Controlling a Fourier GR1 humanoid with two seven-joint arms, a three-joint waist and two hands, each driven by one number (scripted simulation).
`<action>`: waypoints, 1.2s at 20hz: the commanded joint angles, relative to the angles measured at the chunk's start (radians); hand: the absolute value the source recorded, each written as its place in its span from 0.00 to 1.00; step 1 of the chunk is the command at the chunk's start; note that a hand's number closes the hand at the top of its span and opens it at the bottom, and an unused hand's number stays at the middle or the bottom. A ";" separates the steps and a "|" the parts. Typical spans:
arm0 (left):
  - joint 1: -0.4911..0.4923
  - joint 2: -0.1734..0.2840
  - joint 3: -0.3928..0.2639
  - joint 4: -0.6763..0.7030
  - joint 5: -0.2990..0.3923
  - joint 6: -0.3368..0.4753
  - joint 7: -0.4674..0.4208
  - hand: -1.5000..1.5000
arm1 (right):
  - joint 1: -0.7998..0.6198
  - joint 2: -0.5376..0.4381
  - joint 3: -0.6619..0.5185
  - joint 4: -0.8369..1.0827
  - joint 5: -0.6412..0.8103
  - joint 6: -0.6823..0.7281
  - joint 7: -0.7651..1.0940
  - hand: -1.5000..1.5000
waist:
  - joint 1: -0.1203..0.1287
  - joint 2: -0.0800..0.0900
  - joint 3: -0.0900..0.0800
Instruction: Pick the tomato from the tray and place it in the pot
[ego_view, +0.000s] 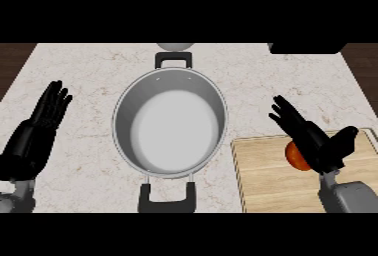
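Note:
A red tomato (295, 156) lies on the wooden tray (273, 185) at the lower right, partly hidden behind my right hand (317, 145). That hand hovers over the tomato with straight fingers and its thumb spread, open. The grey oval pot (171, 122) with black handles stands in the middle of the counter, nothing inside it. My left hand (33, 137) rests open at the left edge, fingers up.
A pale round object (175, 46) sits just behind the pot's far handle. A dark object (306, 47) shows at the counter's back right corner. The marble counter (88, 70) spreads around the pot.

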 joint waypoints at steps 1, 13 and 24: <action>0.007 0.003 0.011 -0.019 -0.040 0.031 0.086 0.50 | 0.060 -0.022 -0.069 0.042 -0.028 0.081 -0.117 1.00 | 0.004 -0.002 0.011; 0.106 0.045 0.009 0.158 -0.126 0.127 0.140 0.50 | 0.195 -0.082 -0.435 0.242 0.066 0.014 -0.949 0.00 | -0.027 0.005 0.020; 0.101 0.030 0.000 0.066 -0.177 0.119 0.227 0.50 | 0.116 -0.326 -0.384 0.435 0.232 0.177 -1.021 0.00 | 0.007 -0.003 0.010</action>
